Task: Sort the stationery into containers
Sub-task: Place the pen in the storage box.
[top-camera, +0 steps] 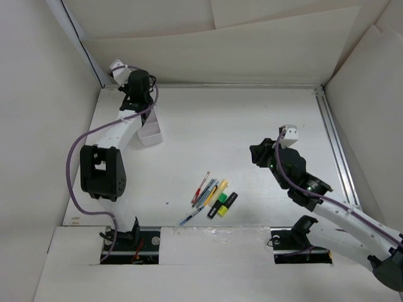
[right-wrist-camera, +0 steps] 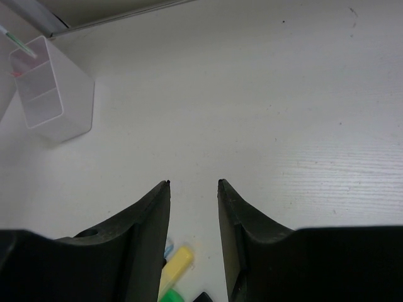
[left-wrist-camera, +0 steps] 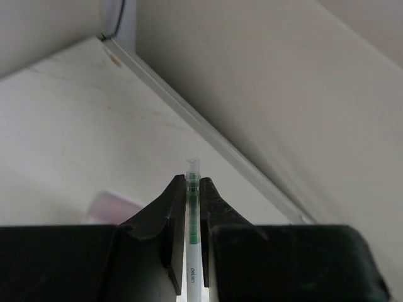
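White green-cored pen (left-wrist-camera: 191, 214) pinched in left fingers (left-wrist-camera: 169, 211), tip just over divided white box (right-wrist-camera: 69, 107). Likely drop-off step; next: lower into compartment, release. Right fingers (right-wrist-camera: 148, 220) spread, well apart from box, like highlighters (top-camera: 221, 201).

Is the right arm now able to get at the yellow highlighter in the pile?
Probably yes. The right gripper is open, close to the yellow highlighter, with nothing between them; the left gripper holds a pen far off, at the white box.
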`<state>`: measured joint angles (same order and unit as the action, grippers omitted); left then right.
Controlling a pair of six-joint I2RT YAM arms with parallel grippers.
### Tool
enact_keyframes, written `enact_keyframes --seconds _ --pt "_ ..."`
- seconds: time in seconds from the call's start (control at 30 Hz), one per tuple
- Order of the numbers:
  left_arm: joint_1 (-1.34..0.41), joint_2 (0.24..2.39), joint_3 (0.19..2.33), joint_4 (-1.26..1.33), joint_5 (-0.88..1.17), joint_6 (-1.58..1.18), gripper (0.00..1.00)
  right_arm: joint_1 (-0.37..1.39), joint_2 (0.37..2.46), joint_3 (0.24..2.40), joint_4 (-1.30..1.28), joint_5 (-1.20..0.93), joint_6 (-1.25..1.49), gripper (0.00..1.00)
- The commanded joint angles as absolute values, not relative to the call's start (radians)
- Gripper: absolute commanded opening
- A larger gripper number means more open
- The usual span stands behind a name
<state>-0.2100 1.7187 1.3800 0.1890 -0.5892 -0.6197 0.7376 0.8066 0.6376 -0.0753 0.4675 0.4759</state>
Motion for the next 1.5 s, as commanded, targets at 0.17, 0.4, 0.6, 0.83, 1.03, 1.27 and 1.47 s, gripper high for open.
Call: enact_keyframes --seconds 0.17,0.4,0.6,0.83,1.03,1.27,1.47 --pt "-0.16 1.836 1.617 0.331 -0.727 -0.333 0.0 0.73 0.802 0.658 -0.034 0.446 0.479 0.42" --pt "-0.16 1.904 1.626 0.446 -0.782 -0.16 0.0 0.73 0.802 0.658 -0.034 0.437 0.469 0.42" --pt "-0.16 1.925 1.551 0.54 -0.805 -0.114 0.0 0.73 0.802 0.658 -0.025 0.437 0.469 0.42" --pt "-0.16 1.971 1.551 0.606 -0.827 -0.058 0.0 0.73 0.802 0.649 -0.015 0.426 0.46 0.42" --pt "-0.16 1.98 1.526 0.649 -0.827 -0.044 0.0 0.73 0.802 0.649 -0.015 0.426 0.46 0.42" --pt "-0.178 1.98 1.465 0.678 -0.854 -0.057 0.0 0.73 0.792 0.649 -0.015 0.426 0.46 0.42" --pt "-0.187 1.962 1.416 0.689 -0.873 -0.066 0.0 0.73 0.792 0.649 -0.015 0.426 0.46 0.42"
